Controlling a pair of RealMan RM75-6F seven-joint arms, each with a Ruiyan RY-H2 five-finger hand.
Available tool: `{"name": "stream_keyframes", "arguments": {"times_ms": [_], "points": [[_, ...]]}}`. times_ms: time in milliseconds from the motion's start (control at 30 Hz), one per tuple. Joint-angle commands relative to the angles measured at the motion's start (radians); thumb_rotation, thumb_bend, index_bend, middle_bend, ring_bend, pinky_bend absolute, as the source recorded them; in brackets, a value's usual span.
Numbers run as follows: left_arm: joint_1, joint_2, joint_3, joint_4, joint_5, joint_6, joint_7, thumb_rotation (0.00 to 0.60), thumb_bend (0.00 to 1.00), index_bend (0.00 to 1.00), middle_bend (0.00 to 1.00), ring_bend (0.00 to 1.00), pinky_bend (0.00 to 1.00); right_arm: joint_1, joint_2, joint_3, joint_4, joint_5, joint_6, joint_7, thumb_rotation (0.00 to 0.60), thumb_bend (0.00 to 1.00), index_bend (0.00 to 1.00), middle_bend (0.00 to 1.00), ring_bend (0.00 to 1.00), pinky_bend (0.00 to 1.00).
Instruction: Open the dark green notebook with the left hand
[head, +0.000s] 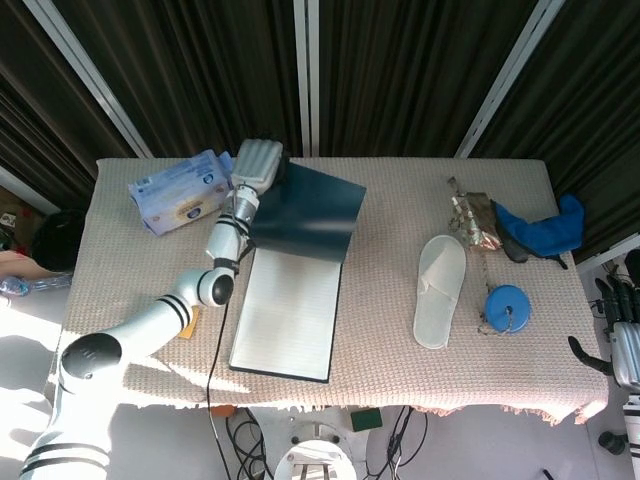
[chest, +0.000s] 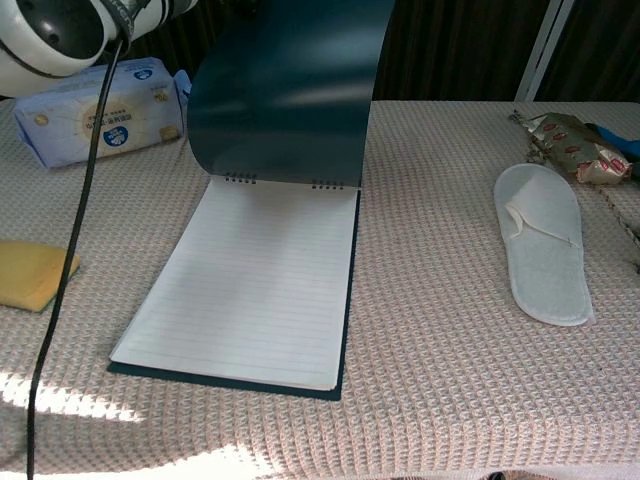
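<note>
Most of the opening is looking done, judging by how things are lying: the dark green notebook (chest: 250, 280) is resting near the front middle of the counter (head: 390, 215) with its lined first page fully showing, and its cover (head: 305, 212) is standing up from the spiral binding at the notebook's far edge, arching toward the back. What is remaining, as far as I can judge, is laying that cover flat on the cloth beyond the notebook and letting go. To the notebook's left, a yellow sponge (chest: 35, 272) is lying near the front, and a tissue pack (head: 187, 190) is sitting farther back on that same side. To the notebook's right, well apart from it, a white slipper (head: 439, 290) is lying lengthwise. The left hand (head: 257, 163) is reaching in at the far left corner of the raised cover, just beyond the notebook's binding; it is touching the cover's upper left edge and appears to be holding it up, though the fingers are hidden behind hand and cover, so I cannot tell how they are closing. The right hand (head: 624, 335) is hanging off the counter's right end, far from the notebook, holding nothing, its fingers apart.
</note>
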Motion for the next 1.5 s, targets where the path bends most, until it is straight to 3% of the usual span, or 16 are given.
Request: {"name": "stream_keyframes", "arguments": {"times_ms": [33, 200, 267, 333, 400, 467, 633, 800, 867, 967, 1067, 1133, 1200, 1233, 1333, 1500], "points": [[-0.210, -0.166, -0.076, 0.371, -0.097, -0.095, -0.038, 0.600, 0.55, 0.70, 0.38, 0.19, 0.27, 0.002, -0.002, 0.004, 0.007, 0.011, -0.009, 0.004, 0.581, 0.24, 0.00, 0.00, 0.00, 0.00], [-0.256, -0.208, -0.098, 0.507, -0.122, -0.125, -0.038, 0.600, 0.54, 0.69, 0.37, 0.18, 0.25, 0.005, -0.009, 0.010, 0.017, 0.031, -0.022, 0.008, 0.579, 0.24, 0.00, 0.00, 0.00, 0.00], [-0.262, -0.217, -0.108, 0.537, -0.136, -0.156, -0.004, 0.600, 0.50, 0.59, 0.30, 0.13, 0.22, 0.005, -0.011, 0.010, 0.020, 0.039, -0.029, 0.009, 0.580, 0.24, 0.00, 0.00, 0.00, 0.00], [-0.264, -0.218, -0.117, 0.552, -0.150, -0.201, 0.036, 0.587, 0.42, 0.24, 0.11, 0.04, 0.17, 0.006, -0.012, 0.012, 0.022, 0.044, -0.033, 0.009, 0.575, 0.25, 0.00, 0.00, 0.00, 0.00], [-0.264, -0.218, -0.119, 0.545, -0.148, -0.162, 0.028, 0.516, 0.35, 0.01, 0.01, 0.00, 0.13, 0.006, -0.012, 0.014, 0.021, 0.048, -0.035, 0.009, 0.578, 0.25, 0.00, 0.00, 0.00, 0.00], [-0.256, -0.215, -0.103, 0.535, -0.128, -0.125, 0.004, 0.469, 0.31, 0.00, 0.00, 0.00, 0.11, 0.007, -0.011, 0.014, 0.019, 0.048, -0.036, 0.006, 0.580, 0.25, 0.00, 0.00, 0.00, 0.00], [-0.242, -0.203, -0.072, 0.538, -0.086, -0.056, -0.035, 0.438, 0.30, 0.00, 0.00, 0.00, 0.06, 0.004, -0.010, 0.012, 0.011, 0.038, -0.025, 0.000, 0.577, 0.25, 0.00, 0.00, 0.00, 0.00], [-0.217, -0.167, -0.040, 0.507, -0.047, -0.066, -0.067, 0.435, 0.28, 0.00, 0.00, 0.00, 0.06, -0.001, -0.014, 0.010, 0.016, 0.036, -0.020, 0.012, 0.577, 0.25, 0.00, 0.00, 0.00, 0.00], [-0.195, -0.146, -0.013, 0.474, -0.017, -0.067, -0.094, 0.376, 0.24, 0.00, 0.00, 0.00, 0.06, -0.003, -0.016, 0.009, 0.021, 0.032, -0.015, 0.019, 0.578, 0.25, 0.00, 0.00, 0.00, 0.00], [-0.102, -0.081, 0.058, 0.322, 0.061, -0.049, -0.162, 0.266, 0.21, 0.00, 0.00, 0.00, 0.07, -0.009, -0.016, 0.005, 0.028, 0.019, -0.002, 0.027, 0.577, 0.25, 0.00, 0.00, 0.00, 0.00], [0.117, 0.101, 0.197, -0.089, 0.209, 0.123, -0.209, 0.241, 0.21, 0.00, 0.00, 0.00, 0.07, -0.014, -0.015, 0.002, 0.033, 0.006, 0.012, 0.033, 0.582, 0.25, 0.00, 0.00, 0.00, 0.00], [0.295, 0.303, 0.304, -0.472, 0.289, 0.265, -0.154, 0.241, 0.21, 0.00, 0.00, 0.00, 0.07, -0.016, -0.016, 0.001, 0.036, -0.004, 0.023, 0.035, 0.577, 0.25, 0.00, 0.00, 0.00, 0.00], [0.435, 0.463, 0.390, -0.762, 0.315, 0.387, -0.057, 0.246, 0.20, 0.00, 0.00, 0.00, 0.07, -0.018, -0.020, 0.000, 0.040, -0.012, 0.032, 0.036, 0.577, 0.25, 0.00, 0.00, 0.00, 0.00], [0.486, 0.507, 0.422, -0.847, 0.321, 0.438, -0.022, 0.247, 0.20, 0.00, 0.00, 0.00, 0.07, -0.019, -0.022, 0.000, 0.042, -0.015, 0.036, 0.035, 0.577, 0.25, 0.00, 0.00, 0.00, 0.00], [0.631, 0.589, 0.519, -1.002, 0.354, 0.589, 0.040, 0.248, 0.20, 0.00, 0.00, 0.00, 0.07, -0.022, -0.034, -0.003, 0.053, -0.025, 0.047, 0.032, 0.579, 0.25, 0.00, 0.00, 0.00, 0.00], [0.811, 0.635, 0.627, -1.032, 0.421, 0.764, 0.007, 0.248, 0.20, 0.00, 0.00, 0.00, 0.07, -0.030, -0.061, -0.015, 0.081, -0.036, 0.057, 0.018, 0.580, 0.25, 0.00, 0.00, 0.00, 0.00]]}}
